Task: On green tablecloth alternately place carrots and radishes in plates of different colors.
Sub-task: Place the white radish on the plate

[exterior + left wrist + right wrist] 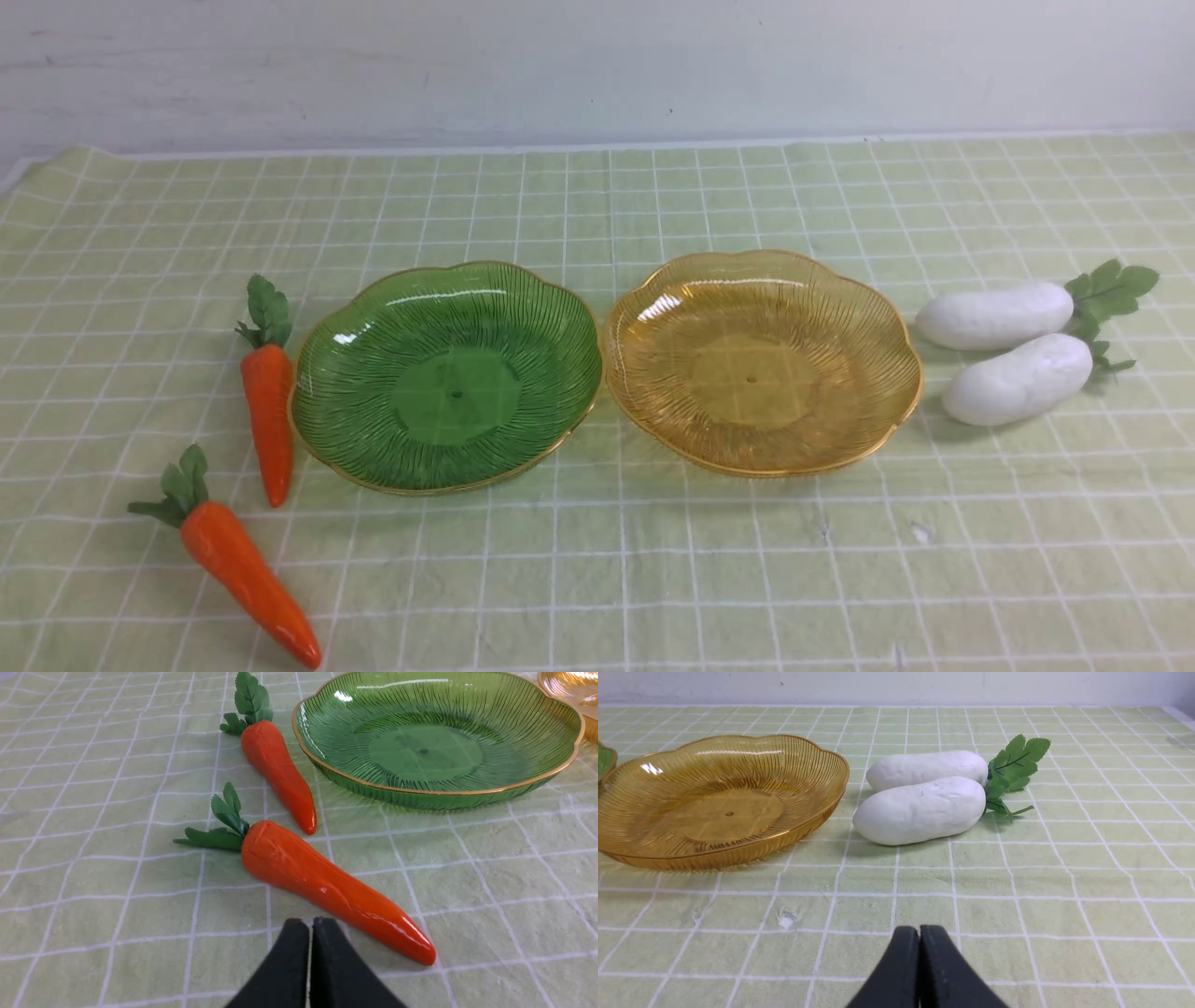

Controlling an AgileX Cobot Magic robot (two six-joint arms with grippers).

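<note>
On the green tablecloth (597,560) a green plate (446,375) and an amber-yellow plate (761,361) stand side by side, both empty. Two orange carrots lie left of the green plate: one (268,411) beside its rim, one (245,576) nearer the front. Two white radishes (994,315) (1018,378) lie right of the amber plate, leaves pointing right. My left gripper (309,926) is shut and empty, just short of the near carrot (327,884). My right gripper (919,932) is shut and empty, well short of the radishes (920,810). Neither gripper shows in the front view.
A white wall (597,65) runs along the cloth's far edge. The cloth has small worn spots (920,532) in front of the amber plate. Open cloth lies in front of both plates and behind them.
</note>
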